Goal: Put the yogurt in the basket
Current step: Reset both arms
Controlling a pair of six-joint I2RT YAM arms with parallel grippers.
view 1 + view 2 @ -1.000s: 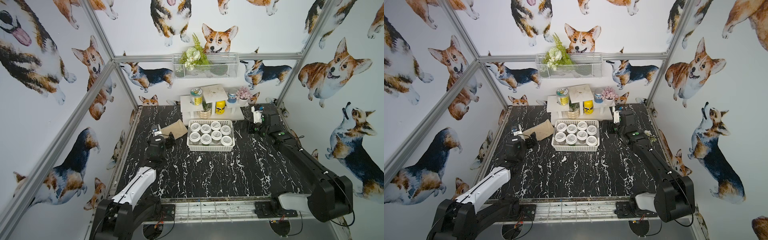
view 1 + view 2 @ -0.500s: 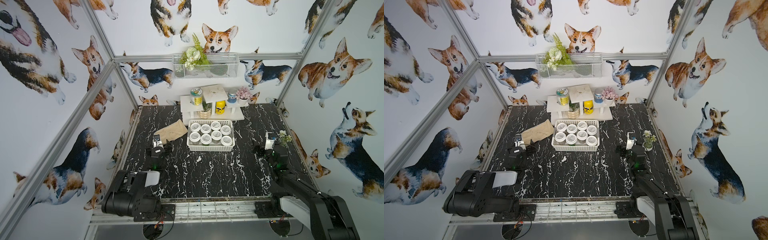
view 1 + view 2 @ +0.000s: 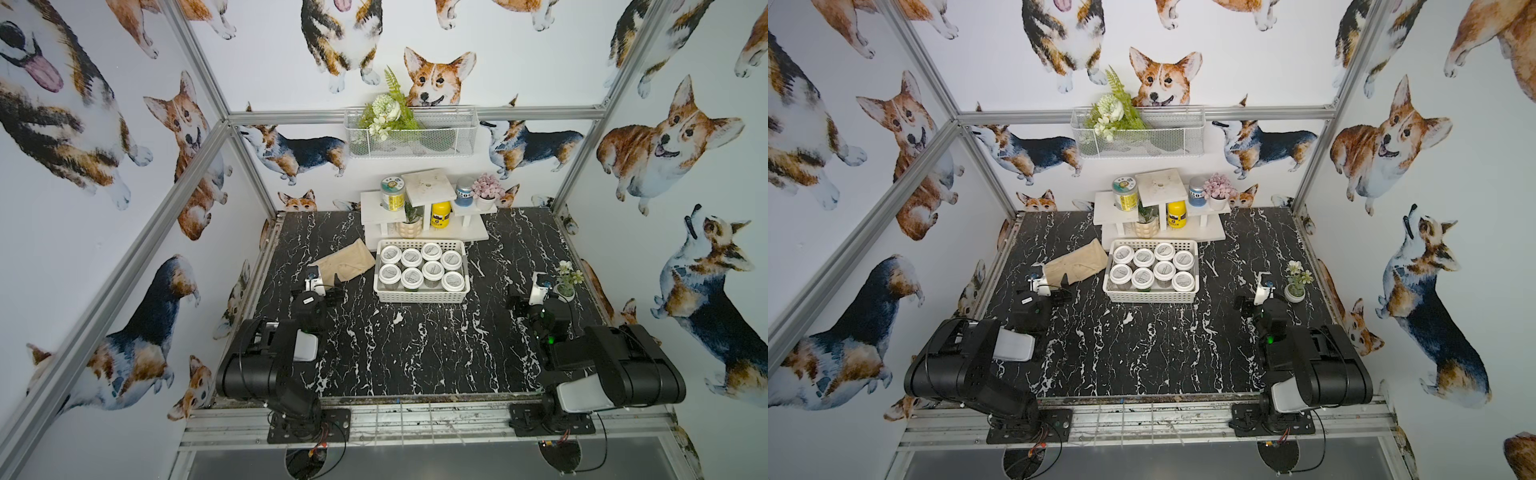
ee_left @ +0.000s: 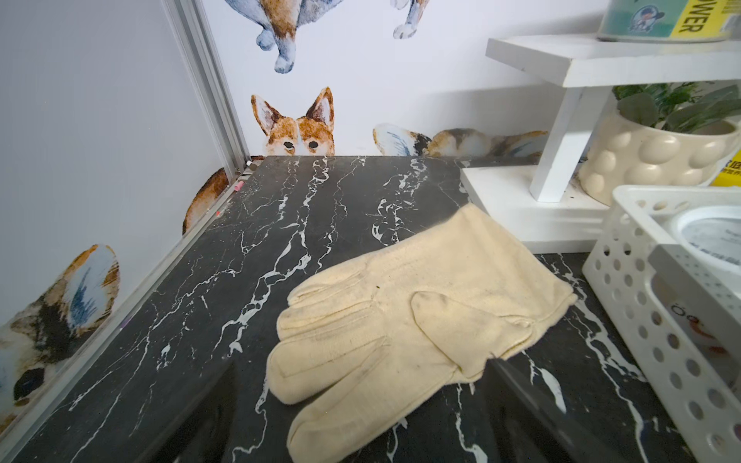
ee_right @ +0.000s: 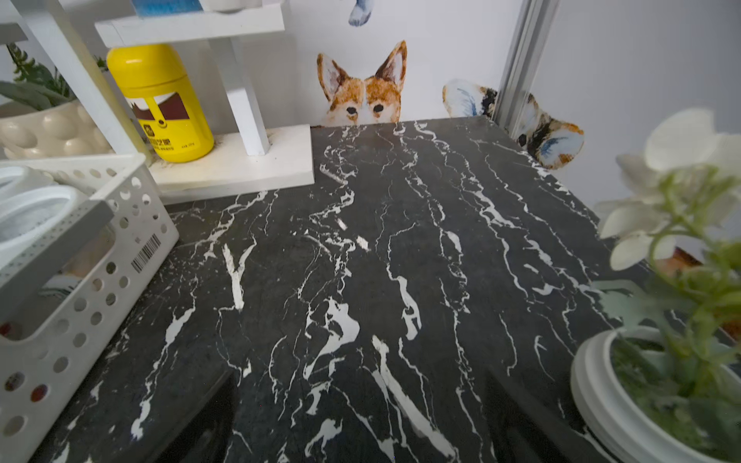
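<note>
Left pincer (image 3: 336, 291) drew back (empty) from basket (image 3: 419, 296).

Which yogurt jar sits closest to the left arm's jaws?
The yogurt jar in the basket's near corner on the left gripper's side; others sit farther.

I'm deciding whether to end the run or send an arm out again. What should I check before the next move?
1. All eight yogurt jars sit in the basket: ok.
2. Jars upright, lids up: ok.
3. The left gripper is open, empty: ok.
4. The right gripper is open, empty: ok.
5. Left gripper clear of the glove: cannot tell; the glove's tips lie between its jaws.
6. Right gripper clear of the flower pot: ok, close but apart.
</note>
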